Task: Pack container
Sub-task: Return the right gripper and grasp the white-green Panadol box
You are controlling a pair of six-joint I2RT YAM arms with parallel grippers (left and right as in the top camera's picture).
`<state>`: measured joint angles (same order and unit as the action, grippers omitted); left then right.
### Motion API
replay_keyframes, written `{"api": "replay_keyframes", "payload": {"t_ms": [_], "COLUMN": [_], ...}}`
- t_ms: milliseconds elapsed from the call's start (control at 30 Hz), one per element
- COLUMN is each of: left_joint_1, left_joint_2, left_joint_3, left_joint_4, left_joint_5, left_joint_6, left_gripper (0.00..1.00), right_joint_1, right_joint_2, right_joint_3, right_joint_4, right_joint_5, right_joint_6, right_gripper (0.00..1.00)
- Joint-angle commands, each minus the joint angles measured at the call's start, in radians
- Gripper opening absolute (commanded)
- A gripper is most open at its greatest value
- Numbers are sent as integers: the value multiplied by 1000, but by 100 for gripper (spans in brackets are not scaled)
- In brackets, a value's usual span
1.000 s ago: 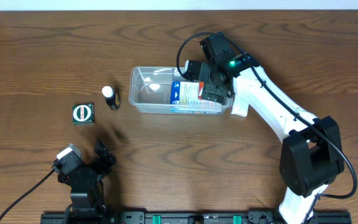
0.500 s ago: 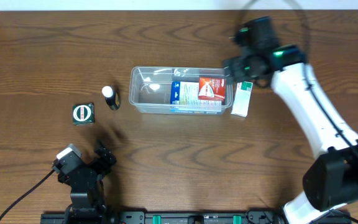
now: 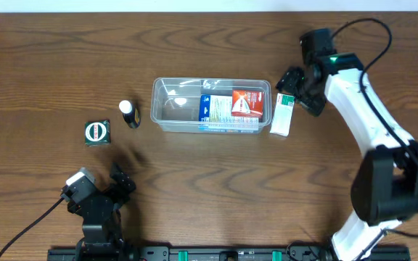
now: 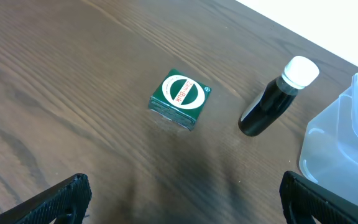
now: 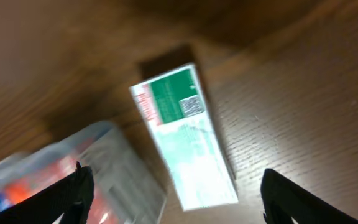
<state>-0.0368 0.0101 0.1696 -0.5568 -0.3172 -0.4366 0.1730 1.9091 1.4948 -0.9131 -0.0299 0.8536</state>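
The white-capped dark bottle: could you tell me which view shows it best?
The left wrist view: the bottle is large, cap and body clear. Overhead shows it small, beside the container; the right wrist view misses it.

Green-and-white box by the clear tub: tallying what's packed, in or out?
Out. The green-and-white rectangular box lies on the table, outside the clear plastic container.
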Motion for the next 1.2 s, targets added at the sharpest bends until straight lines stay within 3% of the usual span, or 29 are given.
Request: {"api": "replay_keyframes", "payload": {"t_ms": [0,367,533,633,700,767,833,933,1067,1167], "left_joint_1": [-5,-5,-5,-5,-5,-5,-5,-5,-5,-5], "left_joint_2": [-6,-6,-6,-6,-6,-6,-6,-6,-6,-6], "left_joint_3": [-18,-18,-18,-18,-18,-18,-18,-18,-18,-18], "left_joint_4": [-2,-2,-2,-2,-2,-2,-2,-2,-2,-2], "left_joint_5": [-9,-9,-9,-9,-9,-9,-9,-9,-9,-9], "left_joint_6": [17,17,17,17,17,17,17,17,17,17], "left_gripper": [98,98,98,98,98,98,98,98,98,98], "right_joint_1": [2,-22,-77,-104,-124,-143,-156,-159,-138,-110], "right_joint_2": [81,192,192,191,191,189,188,174,150,150], "right_joint_3": [-11,-11,-11,-11,-10,-10,-10,-10,-10,-11], "right_joint_4": [18,54,0,-21,-35,-51,-71,-96,-103,-105], "right_joint_5": [19,12,29,29,29,22,-8,-37,-101,-118], "right_joint_6": [88,2,-60,-117,-135,-137,-137,-137,-137,-113], "right_gripper": [86,87,78,63,61,66,82,94,98,94]}}
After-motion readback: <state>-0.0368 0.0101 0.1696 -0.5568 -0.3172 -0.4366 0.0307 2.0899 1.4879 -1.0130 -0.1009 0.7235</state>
